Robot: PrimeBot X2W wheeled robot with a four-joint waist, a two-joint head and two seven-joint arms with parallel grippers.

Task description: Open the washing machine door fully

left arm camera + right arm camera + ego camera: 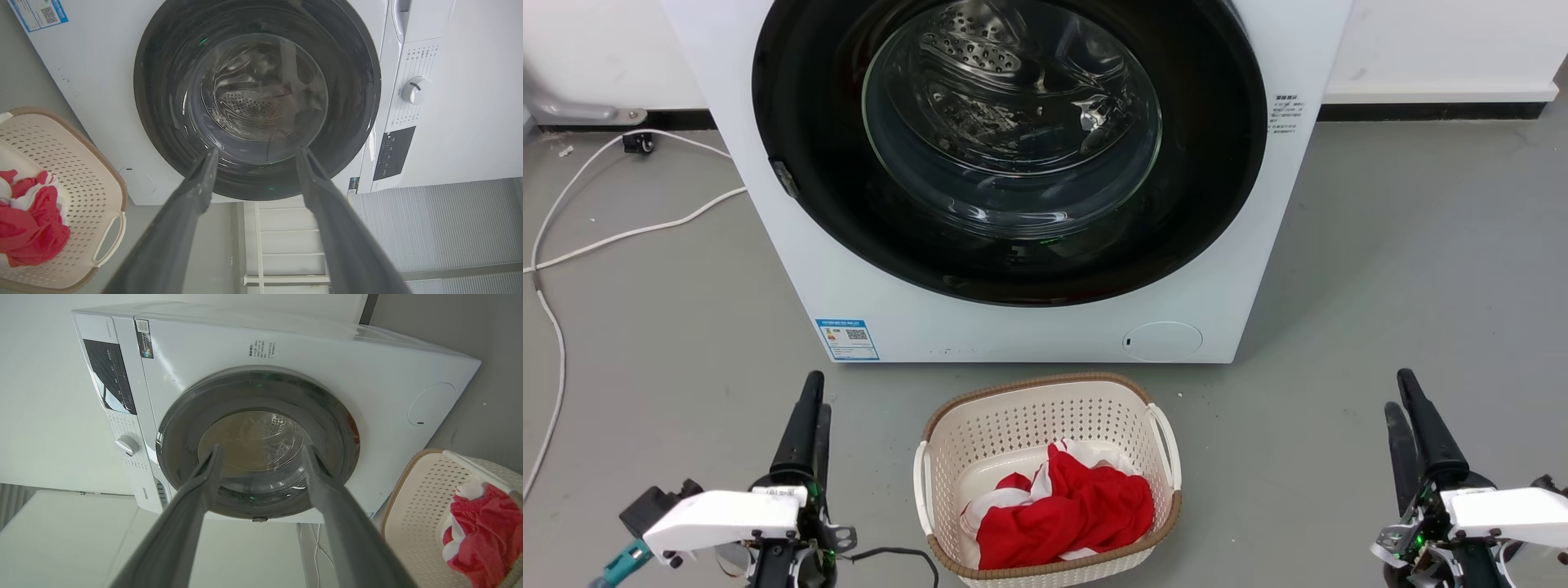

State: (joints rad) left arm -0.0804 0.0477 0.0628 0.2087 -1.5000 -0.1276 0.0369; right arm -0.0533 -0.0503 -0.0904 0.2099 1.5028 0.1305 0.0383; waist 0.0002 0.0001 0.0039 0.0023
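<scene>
1. Washing machine door sits shut, flush on the washing machine front.
2. Left tool and right tool are spread and empty, low before the washing machine, probably staged for reaching.
3. Basket sits just before the washing machine and may crowd the door's swing.

Door glossy blk w/ clear glass ctr; machine smooth white; basket perforated plastic; cloth red, matt.

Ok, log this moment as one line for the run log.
washing machine door: closed | left pincer: open, empty, clear of door | right pincer: open, empty, clear of door
</scene>
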